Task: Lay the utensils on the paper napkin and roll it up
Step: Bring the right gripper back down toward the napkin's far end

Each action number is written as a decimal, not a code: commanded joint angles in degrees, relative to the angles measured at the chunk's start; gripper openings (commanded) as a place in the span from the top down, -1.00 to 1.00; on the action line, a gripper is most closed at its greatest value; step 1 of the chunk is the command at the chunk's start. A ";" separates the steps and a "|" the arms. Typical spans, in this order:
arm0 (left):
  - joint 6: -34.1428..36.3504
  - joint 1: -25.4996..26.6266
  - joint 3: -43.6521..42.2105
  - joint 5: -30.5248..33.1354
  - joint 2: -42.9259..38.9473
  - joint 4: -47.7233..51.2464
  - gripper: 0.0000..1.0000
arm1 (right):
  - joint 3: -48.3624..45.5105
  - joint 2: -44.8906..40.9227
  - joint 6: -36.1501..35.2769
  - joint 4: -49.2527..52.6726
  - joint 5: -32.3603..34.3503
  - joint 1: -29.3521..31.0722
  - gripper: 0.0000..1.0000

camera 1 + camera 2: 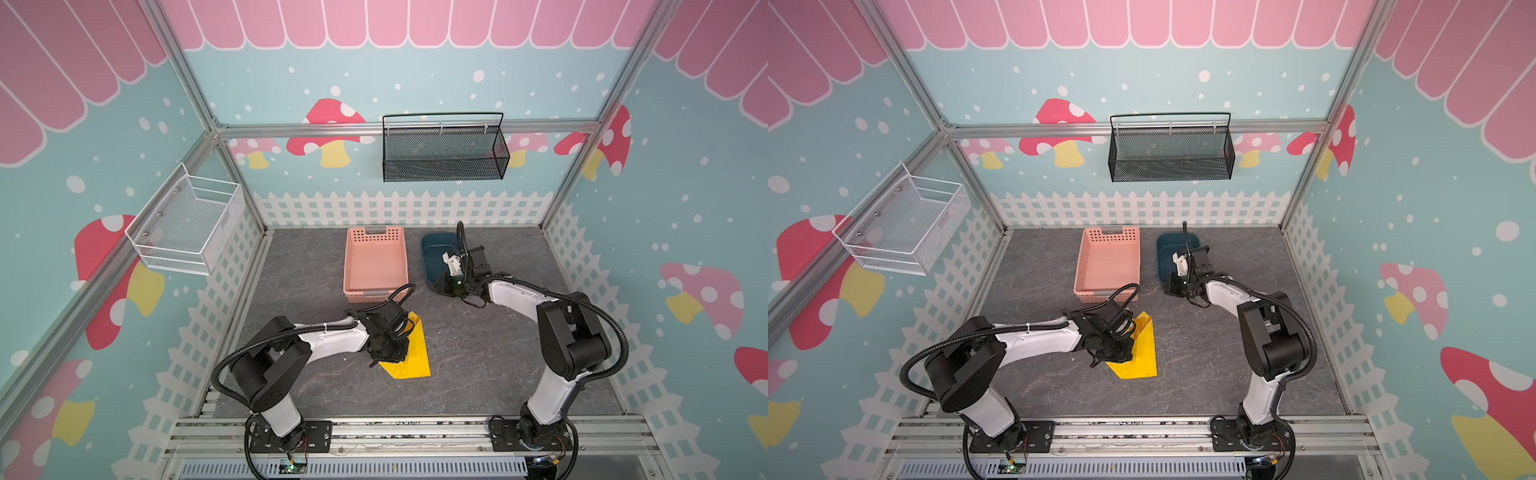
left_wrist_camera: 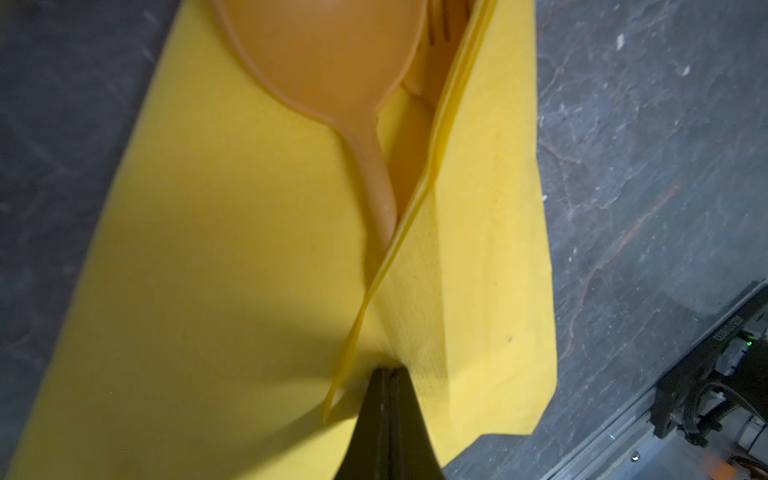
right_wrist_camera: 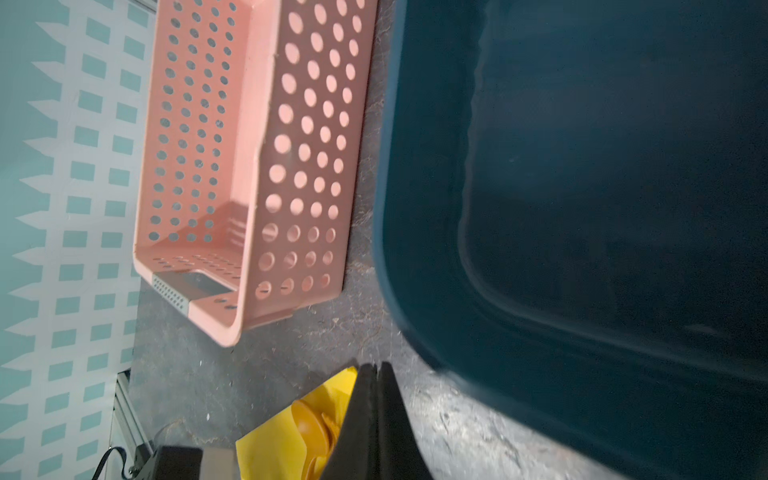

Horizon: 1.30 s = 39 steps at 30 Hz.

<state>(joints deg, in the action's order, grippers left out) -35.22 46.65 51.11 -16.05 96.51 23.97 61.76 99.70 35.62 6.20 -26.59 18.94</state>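
The paper napkin (image 1: 417, 353) lay on the grey tabletop (image 1: 478, 353), just in front of the pink basket (image 1: 353, 257) and under the left arm's wrist. In both top views I saw only a yellow wedge of it beside that wrist.

My left wrist camera told me more. One side of the napkin was folded over as a flap. The spoon (image 2: 332, 62) rested on the sheet with its bowl bare and its handle running under the flap's edge. The fork (image 2: 440, 37) showed only its tines beside it, and I could not make out a third piece.

The left gripper (image 2: 388, 370) was clenched, its tips touching the napkin right at the flap's edge. I could not tell whether any paper was pinched between them.

The right gripper (image 3: 377, 365) was clenched too and held nothing. It hung at the near edge of the dark blue tub (image 1: 426, 253), which stood just beside the basket.

Only that wrist view showed the spoon bowl from the far end.

On the mushroom-printed walls hung a white wire basket (image 1: 187, 224) and a black mesh basket (image 1: 444, 149).
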 commanded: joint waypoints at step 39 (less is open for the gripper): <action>0.33 2.30 0.65 9.64 1.25 9.37 1.00 | -26.30 -5.80 11.23 -19.12 -17.33 4.87 1.00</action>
<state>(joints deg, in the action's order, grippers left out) -34.50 49.52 53.15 -9.43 96.53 29.32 35.31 92.42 46.19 -10.61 -42.59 23.20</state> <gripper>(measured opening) 0.055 0.042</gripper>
